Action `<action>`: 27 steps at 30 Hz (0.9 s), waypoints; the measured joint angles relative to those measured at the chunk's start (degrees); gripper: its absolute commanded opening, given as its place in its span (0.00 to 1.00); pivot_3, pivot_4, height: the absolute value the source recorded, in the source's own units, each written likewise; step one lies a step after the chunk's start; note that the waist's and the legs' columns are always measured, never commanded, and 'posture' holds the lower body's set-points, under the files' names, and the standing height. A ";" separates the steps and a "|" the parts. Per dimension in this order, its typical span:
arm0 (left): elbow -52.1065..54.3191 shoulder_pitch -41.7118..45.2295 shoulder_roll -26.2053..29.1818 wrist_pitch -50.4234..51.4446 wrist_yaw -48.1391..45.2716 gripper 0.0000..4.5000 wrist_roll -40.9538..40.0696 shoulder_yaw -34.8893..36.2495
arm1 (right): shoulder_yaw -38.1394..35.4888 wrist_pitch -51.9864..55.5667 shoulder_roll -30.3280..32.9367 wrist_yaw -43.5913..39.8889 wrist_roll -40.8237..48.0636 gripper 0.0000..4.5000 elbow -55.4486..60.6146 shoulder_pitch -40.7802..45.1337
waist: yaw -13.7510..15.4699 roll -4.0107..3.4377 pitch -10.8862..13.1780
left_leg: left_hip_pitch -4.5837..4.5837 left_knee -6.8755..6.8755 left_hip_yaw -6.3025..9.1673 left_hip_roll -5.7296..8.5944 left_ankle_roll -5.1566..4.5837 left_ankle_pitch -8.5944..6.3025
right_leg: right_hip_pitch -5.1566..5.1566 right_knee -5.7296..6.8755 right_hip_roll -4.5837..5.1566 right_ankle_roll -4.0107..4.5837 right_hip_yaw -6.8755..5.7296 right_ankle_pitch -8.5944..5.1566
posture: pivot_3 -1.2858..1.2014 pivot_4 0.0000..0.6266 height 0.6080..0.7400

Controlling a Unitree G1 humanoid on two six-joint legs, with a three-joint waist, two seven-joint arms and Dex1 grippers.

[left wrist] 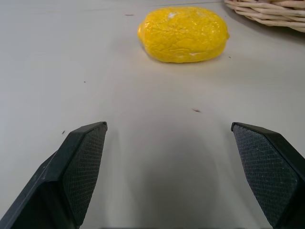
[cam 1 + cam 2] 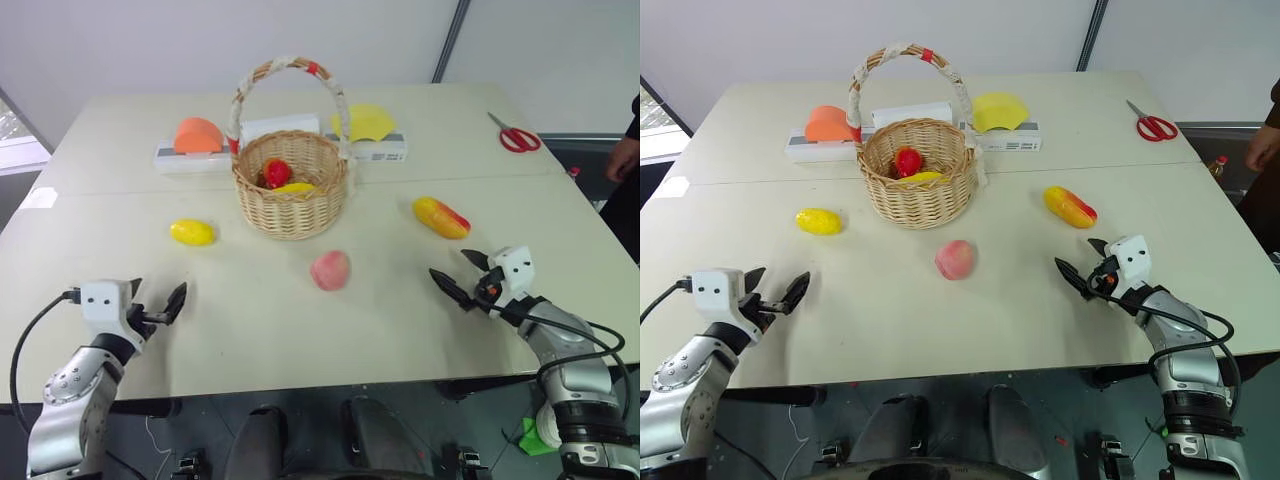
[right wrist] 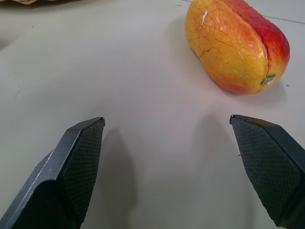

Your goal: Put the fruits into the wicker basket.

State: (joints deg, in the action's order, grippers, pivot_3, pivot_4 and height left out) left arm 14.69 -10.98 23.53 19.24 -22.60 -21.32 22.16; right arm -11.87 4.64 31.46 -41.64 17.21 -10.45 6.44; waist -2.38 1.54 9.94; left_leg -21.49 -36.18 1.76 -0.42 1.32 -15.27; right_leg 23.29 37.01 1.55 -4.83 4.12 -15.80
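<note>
Three fruits lying loose on table (image 2: 300, 340) — one lemon (image 2: 192, 232), one peach (image 2: 330, 270), one mango (image 2: 441, 217); one wicker basket (image 2: 290, 185); left gripper (image 2: 158, 305) and right gripper (image 2: 462, 275) both gaping wide, empty.

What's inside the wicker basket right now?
Inside the wicker basket a red fruit and a yellow one show above the rim. The front wall covers their lower parts and the basket's floor, so anything lying lower cannot be seen.
</note>
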 measured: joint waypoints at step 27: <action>-6.95 13.08 22.22 -7.95 -2.60 1.00 24.03 -13.24 | 9.32 14.21 1.26 -4.64 5.01 0.97 26.54 5.60 | -0.03 -0.04 0.07 | -0.02 0.03 0.05 -0.01 0.00 0.00 | 0.08 0.07 0.01 0.01 -0.07 0.00 | 0.52 0.24 1.00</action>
State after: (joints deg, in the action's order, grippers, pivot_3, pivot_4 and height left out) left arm 7.74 2.10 45.75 11.29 -25.20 2.71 8.93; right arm -2.55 18.85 32.72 -46.28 22.22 16.08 12.04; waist -2.41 1.51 10.02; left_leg -21.51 -36.15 1.81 -0.43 1.32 -15.27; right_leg 23.37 37.08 1.56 -4.83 4.05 -15.80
